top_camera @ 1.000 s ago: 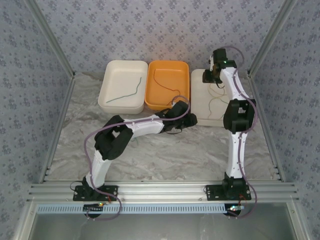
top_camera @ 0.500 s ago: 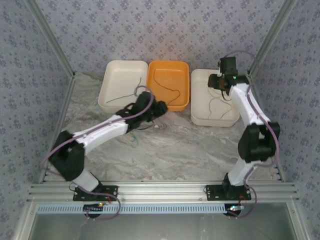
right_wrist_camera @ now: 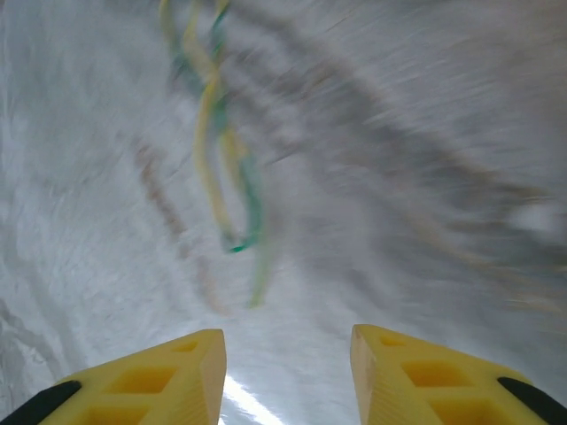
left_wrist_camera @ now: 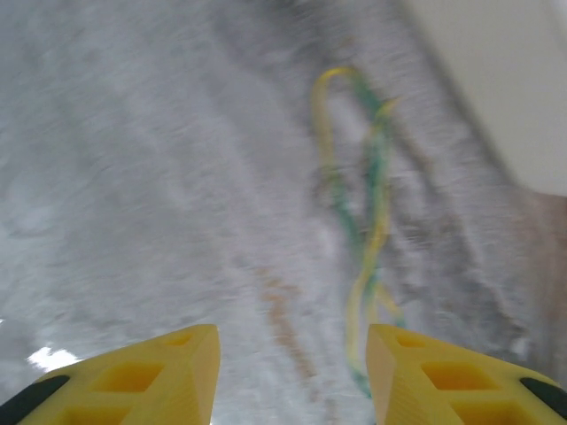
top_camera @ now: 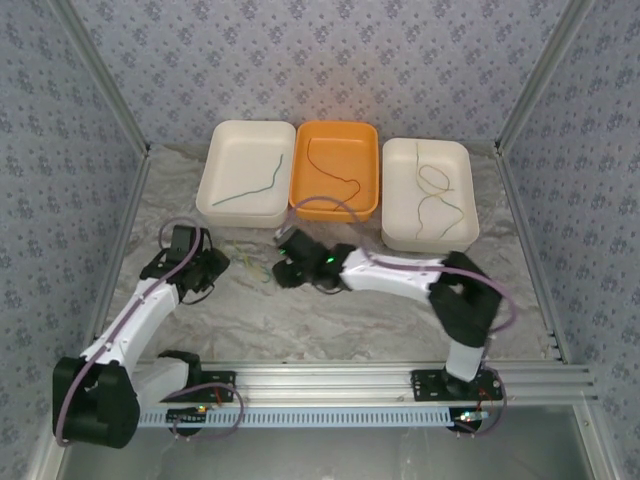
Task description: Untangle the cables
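Between wide-spread left fingers (left_wrist_camera: 159, 372) and right fingers (right_wrist_camera: 168, 376) lie seemingly entwined yellow-green cables (left_wrist_camera: 379, 190).

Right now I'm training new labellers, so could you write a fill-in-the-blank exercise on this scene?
1. The thin dark red wire lies in the ____ plastic tray.
2. The thin dark green wire lies in the cream plastic tray on the far ____.
3. The tangled yellow and green wires lie on the marbled table between the left claw and the right claw, both ____.
Missing words: orange; left; open.
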You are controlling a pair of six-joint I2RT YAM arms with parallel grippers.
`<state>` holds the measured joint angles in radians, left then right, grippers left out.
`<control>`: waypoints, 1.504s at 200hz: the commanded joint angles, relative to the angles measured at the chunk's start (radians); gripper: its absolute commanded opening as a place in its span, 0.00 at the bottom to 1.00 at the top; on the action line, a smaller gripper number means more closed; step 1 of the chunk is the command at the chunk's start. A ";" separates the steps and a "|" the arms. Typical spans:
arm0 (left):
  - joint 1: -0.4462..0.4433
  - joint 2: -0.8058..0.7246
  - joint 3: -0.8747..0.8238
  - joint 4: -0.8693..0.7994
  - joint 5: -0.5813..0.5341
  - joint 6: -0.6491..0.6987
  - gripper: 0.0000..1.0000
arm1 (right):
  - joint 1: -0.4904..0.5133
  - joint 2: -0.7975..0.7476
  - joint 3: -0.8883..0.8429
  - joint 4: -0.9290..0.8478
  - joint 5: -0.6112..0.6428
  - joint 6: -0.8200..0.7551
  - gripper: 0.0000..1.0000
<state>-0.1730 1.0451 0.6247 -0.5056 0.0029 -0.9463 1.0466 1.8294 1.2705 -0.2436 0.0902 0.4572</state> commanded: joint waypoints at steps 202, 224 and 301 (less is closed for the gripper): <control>0.021 -0.250 0.010 -0.154 0.205 0.051 0.48 | 0.001 0.353 0.302 -0.159 0.058 -0.107 0.29; 0.021 -0.297 0.000 -0.162 0.205 0.040 0.49 | 0.006 0.364 0.301 -0.161 0.056 -0.104 0.20; 0.021 -0.326 0.029 -0.179 0.234 0.031 0.52 | 0.013 0.065 0.046 -0.004 0.108 -0.076 0.00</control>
<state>-0.1585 0.7380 0.6128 -0.6594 0.1982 -0.9169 1.0523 2.0506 1.3983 -0.3172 0.1677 0.3592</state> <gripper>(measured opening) 0.515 0.058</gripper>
